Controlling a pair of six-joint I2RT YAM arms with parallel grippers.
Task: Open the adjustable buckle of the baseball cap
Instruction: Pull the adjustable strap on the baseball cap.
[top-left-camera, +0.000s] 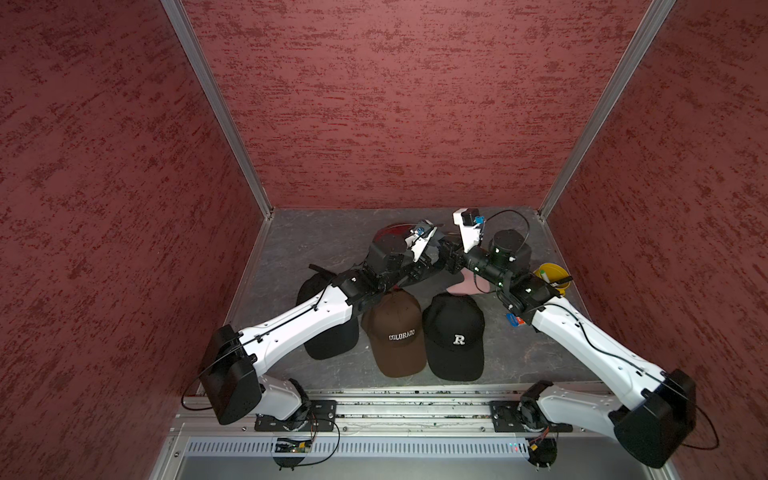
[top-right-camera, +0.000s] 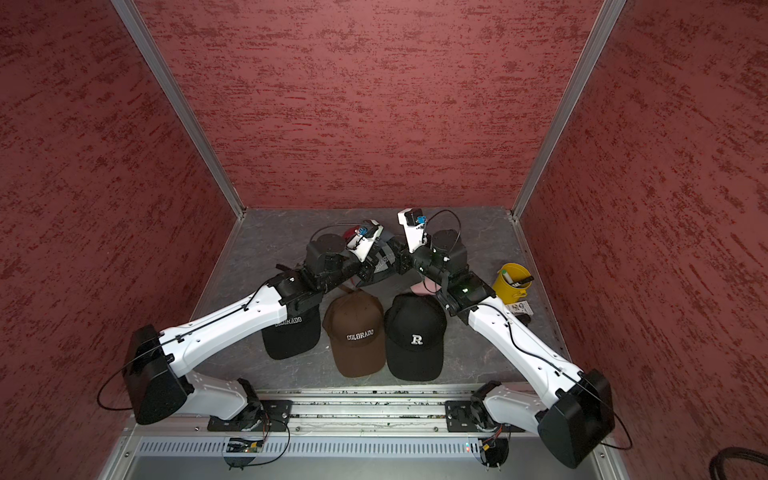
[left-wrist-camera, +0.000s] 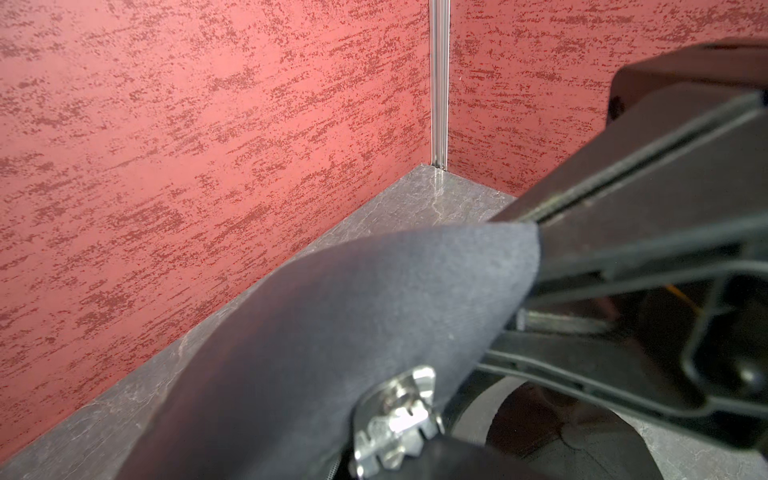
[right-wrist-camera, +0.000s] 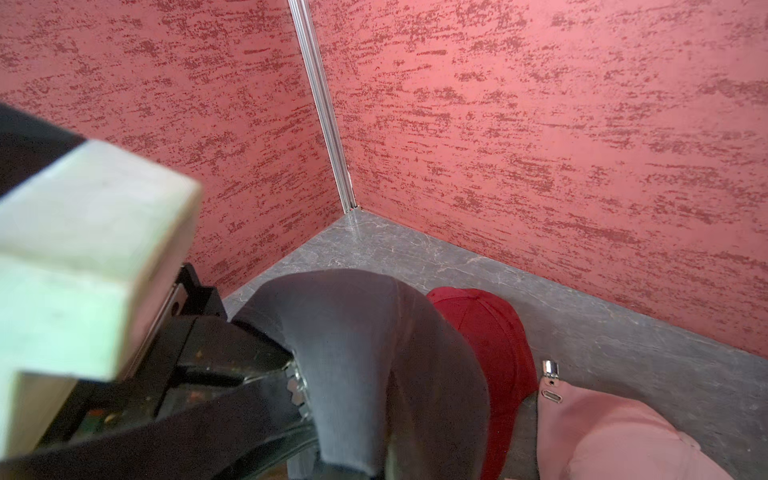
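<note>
Looks mid-grasp, buckle (left-wrist-camera: 395, 415) not yet open; holds grey cap (right-wrist-camera: 365, 353) off the table (top-left-camera: 311, 249), toward 12 o'clock; pinches buckle in left gripper (top-right-camera: 368, 270), fingers pressed together on it; clamps cap cloth at its 3 o'clock in right gripper (top-right-camera: 401, 262), fingers closed tight; next probably calls for prying the clasp against a braced strap; soft brushed cloth, draping in folds; small toothed bright-metal clasp, hard, likely slippery
</note>
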